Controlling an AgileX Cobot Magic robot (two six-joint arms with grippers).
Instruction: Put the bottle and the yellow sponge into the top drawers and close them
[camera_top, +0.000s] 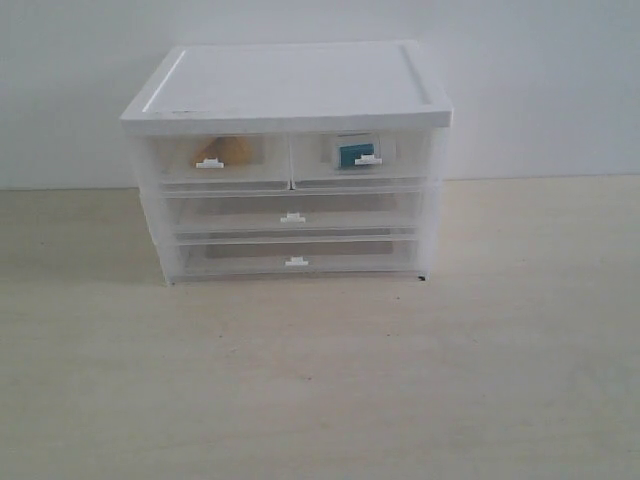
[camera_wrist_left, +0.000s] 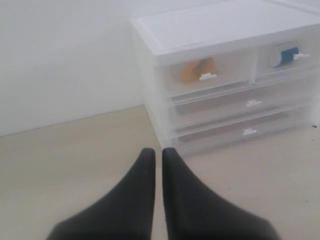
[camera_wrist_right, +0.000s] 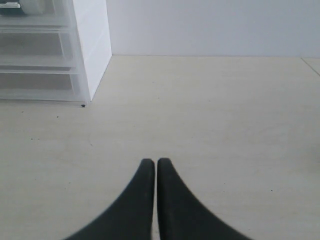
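The left gripper (camera_wrist_left: 157, 156) is closed on nothing, its two fingers pressed together above the table (camera_top: 320, 380). One cabinet (camera_top: 290, 85) stands at the table's 12 o'clock, seen from the exterior camera. It has four drawers, all pushed in. From the centre of its front, the left top drawer (camera_top: 215, 165) lies at 10 o'clock and holds the one yellow sponge (camera_top: 224, 148). The right top drawer (camera_top: 400, 158) lies at 2 o'clock and holds the one bottle (camera_top: 352, 154). Two wide drawers are stacked beneath them, the upper wide drawer (camera_top: 292, 205) over the lower wide drawer (camera_top: 295, 250) at 6 o'clock. The right gripper (camera_wrist_right: 156, 164) is likewise closed and empty, above the table.
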